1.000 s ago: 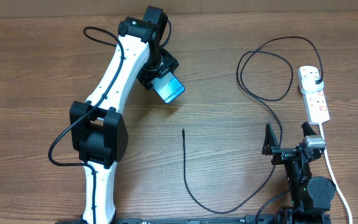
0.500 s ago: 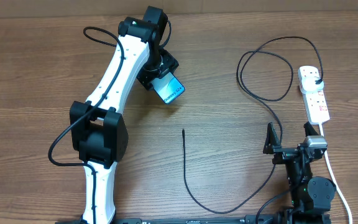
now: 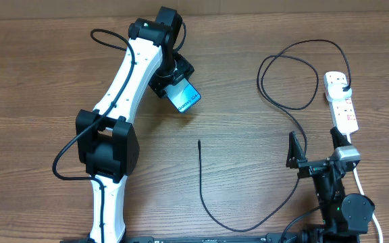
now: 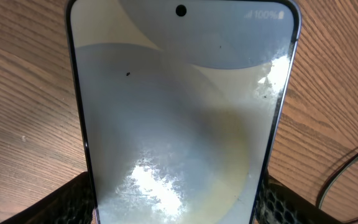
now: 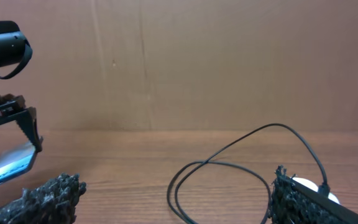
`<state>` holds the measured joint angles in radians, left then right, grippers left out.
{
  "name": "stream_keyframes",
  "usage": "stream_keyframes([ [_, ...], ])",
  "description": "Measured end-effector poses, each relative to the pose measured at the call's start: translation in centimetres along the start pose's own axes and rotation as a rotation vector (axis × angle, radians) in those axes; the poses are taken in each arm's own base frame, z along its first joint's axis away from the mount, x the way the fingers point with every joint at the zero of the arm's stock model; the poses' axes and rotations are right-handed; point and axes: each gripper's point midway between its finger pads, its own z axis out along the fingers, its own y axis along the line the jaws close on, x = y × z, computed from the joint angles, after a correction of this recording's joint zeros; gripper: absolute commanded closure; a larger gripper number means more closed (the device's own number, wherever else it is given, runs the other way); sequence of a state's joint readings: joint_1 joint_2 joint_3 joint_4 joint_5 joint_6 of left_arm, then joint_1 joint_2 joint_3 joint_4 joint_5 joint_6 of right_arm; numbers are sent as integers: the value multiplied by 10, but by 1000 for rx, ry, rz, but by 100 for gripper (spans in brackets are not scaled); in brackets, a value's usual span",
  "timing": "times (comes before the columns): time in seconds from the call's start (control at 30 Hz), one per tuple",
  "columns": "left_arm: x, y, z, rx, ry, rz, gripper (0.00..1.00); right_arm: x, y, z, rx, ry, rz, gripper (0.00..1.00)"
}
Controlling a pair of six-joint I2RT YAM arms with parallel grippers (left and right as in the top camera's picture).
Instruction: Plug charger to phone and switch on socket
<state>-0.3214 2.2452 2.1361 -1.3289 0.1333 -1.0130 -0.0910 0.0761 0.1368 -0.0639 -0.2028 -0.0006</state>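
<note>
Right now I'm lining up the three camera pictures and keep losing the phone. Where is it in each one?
Overhead: the phone sits up and left of centre.
Left wrist: it fills most of the picture, screen towards the camera.
Right wrist: it is low at the far left edge, tilted.
Shared landmark: the black cable loop lies right of the phone in the overhead and right wrist views.

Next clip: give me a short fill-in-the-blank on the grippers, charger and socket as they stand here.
1. The left gripper is shut on the phone, while the right gripper is ____ and holds nothing.
2. The connector tip of the charger is ____ plugged into the phone.
3. The charger's black plug sits in the socket, on the robot's ____ side.

Missing words: open; not; right
</note>
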Motion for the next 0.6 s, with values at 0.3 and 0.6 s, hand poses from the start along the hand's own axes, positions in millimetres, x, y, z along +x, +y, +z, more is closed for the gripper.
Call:
stream_keyframes([
  [0.3,0,1,0,-2,1,0,96,3,8,34,-84,205,33,0],
  [0.6,0,0,0,-1,2,-1,96,3,49,94,-413,420,185,0],
])
